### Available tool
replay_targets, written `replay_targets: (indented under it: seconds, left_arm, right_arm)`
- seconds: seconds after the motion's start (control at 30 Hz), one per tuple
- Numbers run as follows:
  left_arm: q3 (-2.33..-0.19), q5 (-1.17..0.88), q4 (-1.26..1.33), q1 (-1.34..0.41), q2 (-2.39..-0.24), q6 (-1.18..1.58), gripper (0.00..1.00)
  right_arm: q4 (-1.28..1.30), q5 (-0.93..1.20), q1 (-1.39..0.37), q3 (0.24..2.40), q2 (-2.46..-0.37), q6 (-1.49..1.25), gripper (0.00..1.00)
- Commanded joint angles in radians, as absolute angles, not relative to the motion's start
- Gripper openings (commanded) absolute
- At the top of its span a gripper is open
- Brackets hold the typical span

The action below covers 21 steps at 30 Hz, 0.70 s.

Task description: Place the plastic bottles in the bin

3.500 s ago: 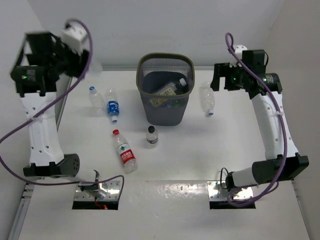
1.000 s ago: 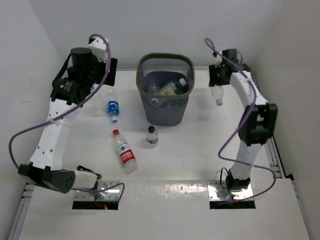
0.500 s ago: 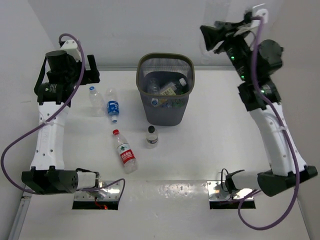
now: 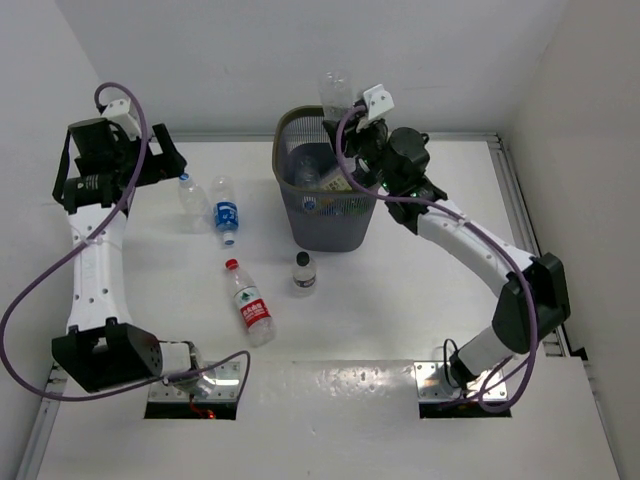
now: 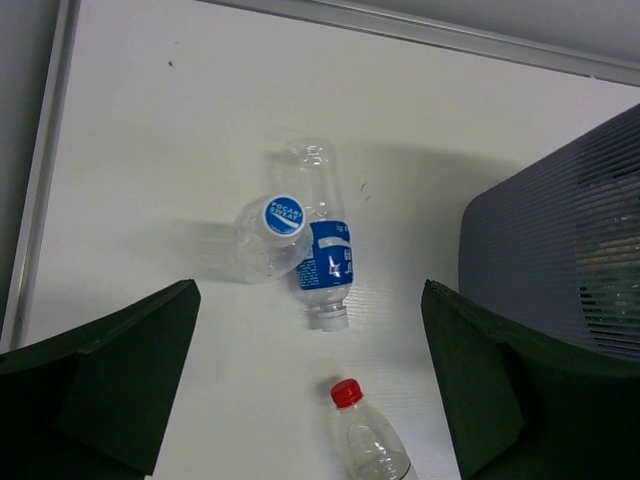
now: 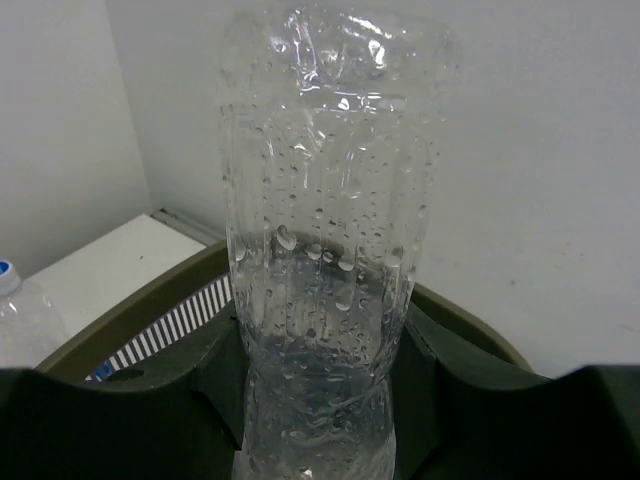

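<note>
Jaws-wise: right gripper (image 4: 342, 120) clamped round the lower part of a clear unlabelled bottle (image 6: 320, 250), droplets all over it, stood on end just above the back rim of the mesh bin (image 4: 330, 228). Left gripper (image 4: 165, 157) gaping wide, gripping nothing, coming down toward the blue-capped Pocari Sweat bottle (image 5: 262, 240) and the blue-labelled one (image 5: 325, 262) just beside it.

Progress check: roughly halfway by the look of it. Already down in the bin: at least three bottles, incl. a white-capped one (image 4: 365, 165) and a yellow-green-labelled one (image 4: 335, 181). Not dropped yet: the held one, though pretty much in position for release. Out on the table (image 4: 420, 300): those two on the left, plus a red-capped bottle (image 4: 250, 305) lying flat and a small dark-capped bottle (image 4: 303, 272) standing near the bin's front. So probably four more pickups to go.
</note>
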<state>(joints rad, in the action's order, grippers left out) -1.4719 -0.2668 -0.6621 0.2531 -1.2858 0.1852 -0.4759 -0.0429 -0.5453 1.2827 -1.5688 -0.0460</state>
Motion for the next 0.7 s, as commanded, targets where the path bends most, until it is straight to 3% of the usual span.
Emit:
replay_targets:
  seconds: [0.0,0.03,0.13,0.17,0.23,0.27,0.33,0.67]
  left_arm:
    - [-1.465,-0.314,-0.612,0.302,-1.289,0.186,1.0]
    - [-1.465,-0.314,-0.612,0.302,-1.289,0.176,1.0]
    - [-1.456,-0.337,-0.612,0.347,-1.313,0.152,1.0]
    - [-1.456,-0.35,-0.612,0.356,-1.327,0.152,1.0]
    - [-1.456,-0.362,-0.612,0.37,-1.339,0.132,1.0]
    - [-1.456,-0.371,-0.621,0.37,-1.339,0.132,1.0]
    - [-1.456,-0.391,-0.621,0.38,-1.364,0.101,1.0]
    - [-1.364,-0.374,-0.569,0.38,-1.384,-0.024,1.0]
  right_arm:
    - [-0.689,-0.097,-0.551,1.26,-1.483,-0.008,0.11]
    - [-0.689,-0.104,-0.549,1.215,-1.476,-0.009,0.13]
    - [-0.678,-0.115,-0.551,1.131,-1.436,-0.008,0.33]
    - [-0.672,-0.109,-0.549,1.117,-1.412,-0.011,0.54]
    - [-0.637,-0.103,-0.552,1.086,-1.39,-0.026,0.71]
    - [-0.631,-0.097,-0.552,1.085,-1.379,-0.035,0.86]
    - [-0.588,-0.089,-0.548,1.092,-1.374,-0.061,0.97]
    - [-0.445,-0.063,-0.535,1.216,-1.373,-0.137,0.99]
